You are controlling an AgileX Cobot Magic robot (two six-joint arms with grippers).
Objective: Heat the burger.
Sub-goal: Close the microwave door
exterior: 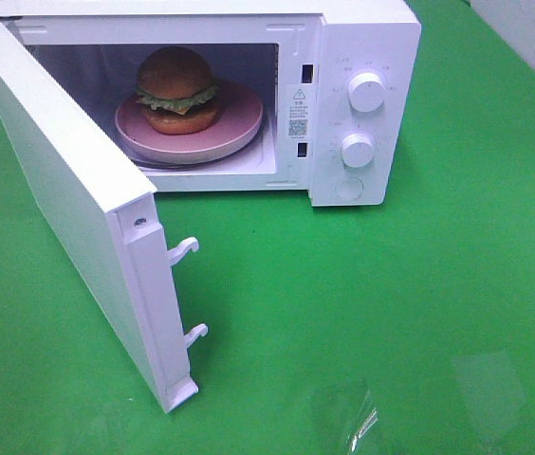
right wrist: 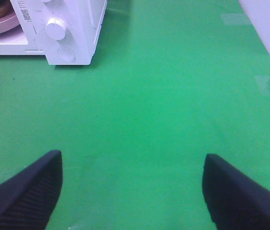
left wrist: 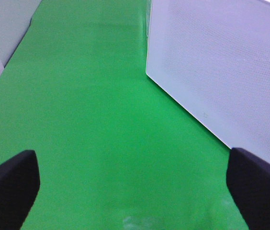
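Now, burger point(exterior: 176, 87): light, soft, squashable; sits on pink plate point(exterior: 239, 136) inside microwave point(exterior: 362, 38).
Hold: lift by plate rim.
Left tool point(left wrist: 132, 179): released, empty.
Right tool point(right wrist: 132, 189): released, empty.

Bright, even overhead lighting; glare patches on the green table cloth point(exterior: 457, 284) at five o'clock; wrist views softly blurred.

You have a white microwave point(exterior: 358, 104) with a smooth, faintly glossy plastic-looking casing and round white knobs point(exterior: 367, 92) of the same finish. Its open door point(left wrist: 221, 62) shows a finely perforated mesh panel. The green table cover point(exterior: 391, 303) looks matt and smooth. The round pink plate point(exterior: 239, 128) appears smooth with a soft sheen. The black fingertips point(right wrist: 27, 191) of your right gripper look ribbed and matt.
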